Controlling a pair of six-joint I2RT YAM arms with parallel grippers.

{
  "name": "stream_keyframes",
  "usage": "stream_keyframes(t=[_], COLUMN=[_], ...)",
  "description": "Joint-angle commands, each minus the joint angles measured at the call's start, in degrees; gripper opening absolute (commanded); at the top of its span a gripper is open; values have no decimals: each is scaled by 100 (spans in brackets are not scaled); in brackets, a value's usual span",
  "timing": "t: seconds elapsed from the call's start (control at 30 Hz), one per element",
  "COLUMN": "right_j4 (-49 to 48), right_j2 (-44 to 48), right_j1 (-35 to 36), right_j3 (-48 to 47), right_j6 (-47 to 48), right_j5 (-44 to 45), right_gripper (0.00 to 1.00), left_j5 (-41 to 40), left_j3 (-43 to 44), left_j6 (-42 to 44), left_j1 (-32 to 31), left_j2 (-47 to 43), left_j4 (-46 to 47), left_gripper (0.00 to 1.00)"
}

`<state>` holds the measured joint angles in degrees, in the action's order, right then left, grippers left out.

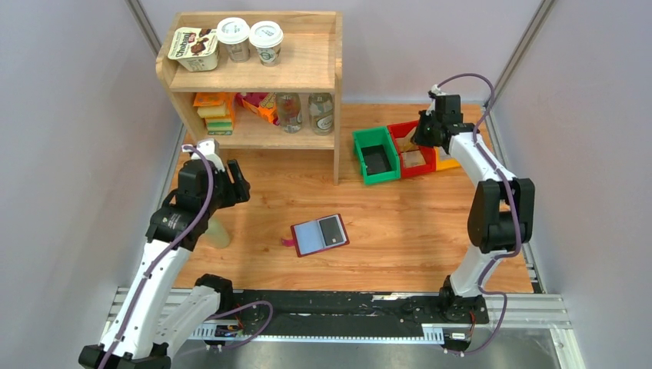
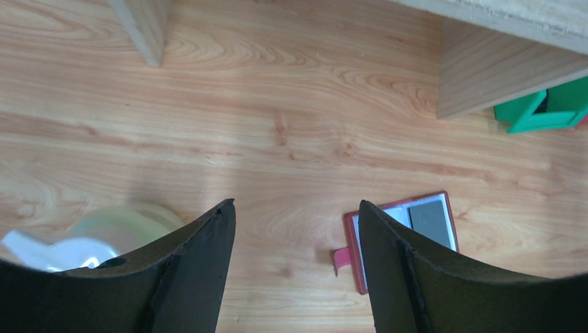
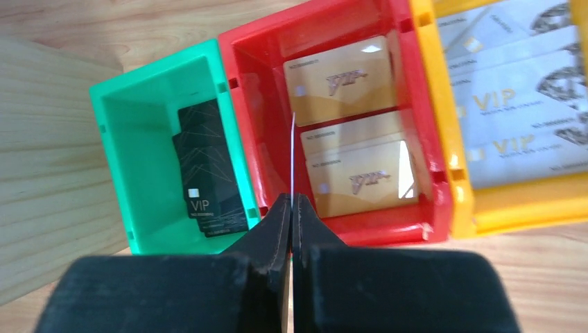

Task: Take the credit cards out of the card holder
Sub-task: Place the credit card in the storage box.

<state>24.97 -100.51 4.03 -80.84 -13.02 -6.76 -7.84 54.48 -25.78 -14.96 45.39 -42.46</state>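
The maroon card holder (image 1: pixel 320 234) lies open on the wooden table, its tab to the left. A dark card (image 1: pixel 332 229) shows in its right sleeve; the left sleeve looks grey-blue. In the left wrist view the holder (image 2: pixel 352 243) lies partly behind my right finger, with the dark card (image 2: pixel 428 218) showing. My left gripper (image 1: pixel 234 184) (image 2: pixel 297 205) is open and empty, above the table left of the holder. My right gripper (image 1: pixel 421 134) (image 3: pixel 292 198) is shut on a thin credit card (image 3: pixel 293 152), seen edge-on over the red bin (image 3: pixel 256 104).
A green bin (image 1: pixel 376 154) (image 3: pixel 139 139) holds black cards, the red bin (image 1: pixel 411 150) gold cards, a yellow bin (image 1: pixel 446 160) (image 3: pixel 451 173) silver cards. A wooden shelf (image 1: pixel 254 77) with cups and bottles stands at the back left. A pale green object (image 1: pixel 217 233) (image 2: pixel 125 222) sits by my left arm.
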Motion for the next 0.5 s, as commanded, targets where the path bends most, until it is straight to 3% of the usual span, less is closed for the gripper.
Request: stream_keyframes(t=[0.0,0.07,0.17,0.23,0.33,0.47], right_j4=[-45,77,516,885,1018,1071], right_j2=[-319,-460,-645,-567,55,1084], right_j1=[-51,-165,-350,-551,-561,-561], right_j3=[-380,-441,-616,-740,-592,-249], right_j6=[-95,-236,-464,-509,-421,-395], right_j5=[-555,-432,-2,384,1131,1896], right_gripper=[1,9,48,64,77,88], left_j5=[-525,-657,-789,-912,-1167,-1405], left_j3=[423,467,537,633,739,906], left_j6=[-32,-24,64,91,56,81], left_j1=[20,20,28,20,28,20], left_j2=[-240,-355,-565,-653,-820,-1110], left_j4=[-438,-526,-614,-729,-957,-1150], left_gripper=[73,73,74,74,75,75])
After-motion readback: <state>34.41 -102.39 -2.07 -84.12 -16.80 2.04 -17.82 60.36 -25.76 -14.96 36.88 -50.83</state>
